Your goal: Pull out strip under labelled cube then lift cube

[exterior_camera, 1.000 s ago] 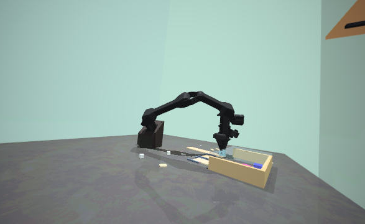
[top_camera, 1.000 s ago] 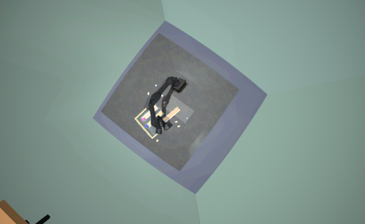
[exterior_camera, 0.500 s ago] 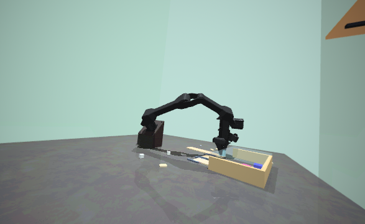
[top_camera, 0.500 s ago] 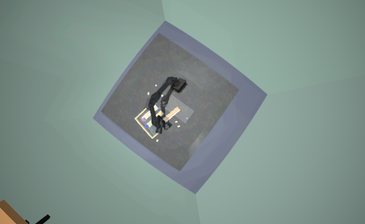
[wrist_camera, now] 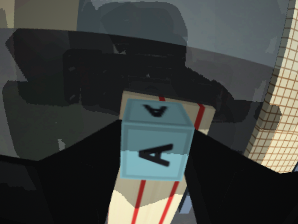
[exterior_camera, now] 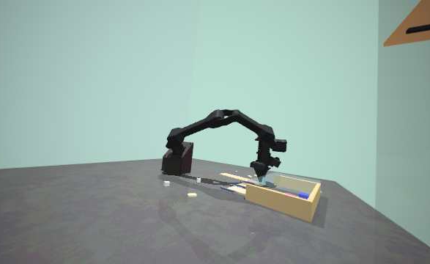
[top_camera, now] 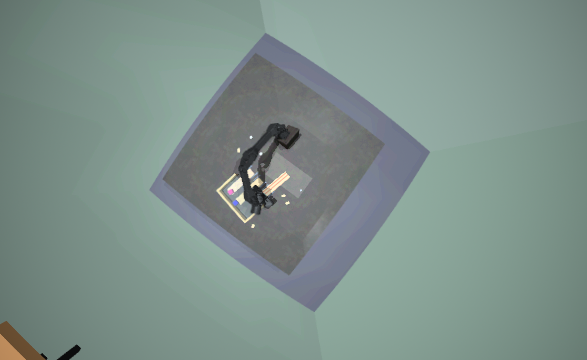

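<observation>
Gripper (top_camera: 259, 198) (exterior_camera: 261, 176) (wrist_camera: 152, 129) is part-closed, clamped on the cube (exterior_camera: 261, 180) (wrist_camera: 152, 155). Red-lined strip (top_camera: 278, 183) (exterior_camera: 233, 177) (wrist_camera: 125, 202) looks partly out, can't confirm full pull; cube's at its end, apparently on it, lift left to do.

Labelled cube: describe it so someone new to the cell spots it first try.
Find the pale wooden tray, then the black gripper at its edge. Between its fingers is the labelled cube, over a cream strip with red lines. It is light blue with a black A; the tray's blue and pink pieces are different colors.
</observation>
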Tool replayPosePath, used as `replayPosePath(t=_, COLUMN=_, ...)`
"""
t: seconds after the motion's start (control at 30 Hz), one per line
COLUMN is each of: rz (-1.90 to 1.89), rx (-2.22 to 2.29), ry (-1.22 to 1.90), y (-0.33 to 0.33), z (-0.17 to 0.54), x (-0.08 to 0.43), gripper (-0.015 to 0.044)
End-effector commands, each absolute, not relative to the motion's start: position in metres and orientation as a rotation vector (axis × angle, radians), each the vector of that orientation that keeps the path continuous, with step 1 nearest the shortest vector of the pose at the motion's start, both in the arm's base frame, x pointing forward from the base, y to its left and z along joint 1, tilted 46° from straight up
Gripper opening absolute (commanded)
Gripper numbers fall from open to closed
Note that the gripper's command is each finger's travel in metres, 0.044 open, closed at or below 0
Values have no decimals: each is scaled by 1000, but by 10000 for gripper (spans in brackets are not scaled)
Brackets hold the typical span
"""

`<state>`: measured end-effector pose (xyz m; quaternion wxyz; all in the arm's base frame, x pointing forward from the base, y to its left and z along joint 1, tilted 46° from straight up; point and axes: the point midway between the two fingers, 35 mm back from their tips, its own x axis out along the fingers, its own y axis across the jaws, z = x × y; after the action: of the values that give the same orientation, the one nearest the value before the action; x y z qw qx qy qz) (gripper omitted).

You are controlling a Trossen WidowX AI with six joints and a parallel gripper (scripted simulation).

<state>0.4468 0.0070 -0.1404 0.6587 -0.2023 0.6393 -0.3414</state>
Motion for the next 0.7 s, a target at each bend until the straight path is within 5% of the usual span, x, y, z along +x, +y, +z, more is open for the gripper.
replayPosePath(t=0.0, rz=-772, rx=-455, ry=1444, y=12, z=-134, x=441, gripper=0)
replayPosePath(t=0.67, rz=-771, rx=-462, ry=1447, y=30, z=-100, x=392, gripper=0)
